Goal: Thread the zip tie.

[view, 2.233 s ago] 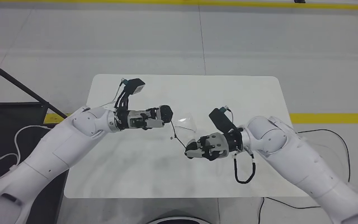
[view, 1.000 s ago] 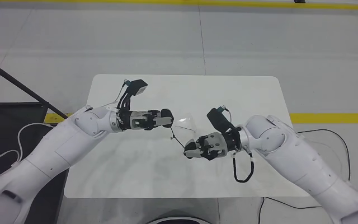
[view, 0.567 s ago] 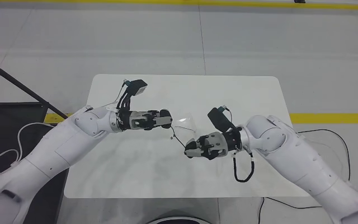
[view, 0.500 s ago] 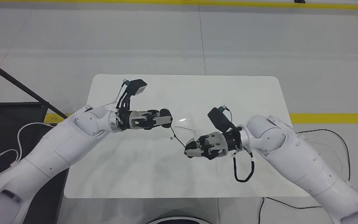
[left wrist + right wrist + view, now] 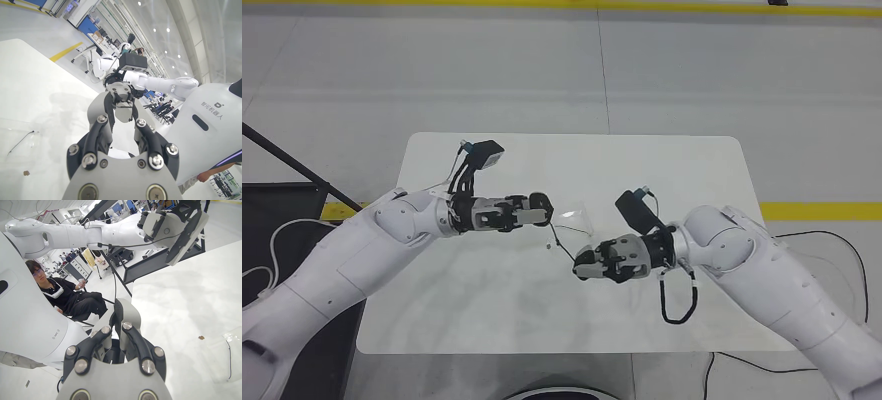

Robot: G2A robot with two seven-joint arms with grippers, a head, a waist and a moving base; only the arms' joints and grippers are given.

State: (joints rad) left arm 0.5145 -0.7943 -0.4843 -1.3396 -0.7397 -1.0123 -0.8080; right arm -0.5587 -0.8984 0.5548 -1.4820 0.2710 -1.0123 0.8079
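Note:
A thin black zip tie (image 5: 562,245) hangs in the air over the middle of the white table (image 5: 692,160). My right gripper (image 5: 580,268) is shut on its lower end, and in the right wrist view the zip tie (image 5: 114,275) rises straight from the pinched fingertips of the right gripper (image 5: 115,306). The tie's other end reaches my left gripper (image 5: 541,210). In the left wrist view the left gripper (image 5: 122,106) has its fingers apart, and the zip tie (image 5: 123,107) crosses the gap between them. The two grippers face each other closely.
A clear plastic bag (image 5: 577,215) lies on the table under the grippers, and a second black tie (image 5: 228,357) lies in it. A small brown crumb (image 5: 201,337) sits beside the bag. A black frame (image 5: 282,160) stands off the table's left edge.
Since the earliest frame my left gripper has partly closed. Over the last second both arms shift only a few pixels.

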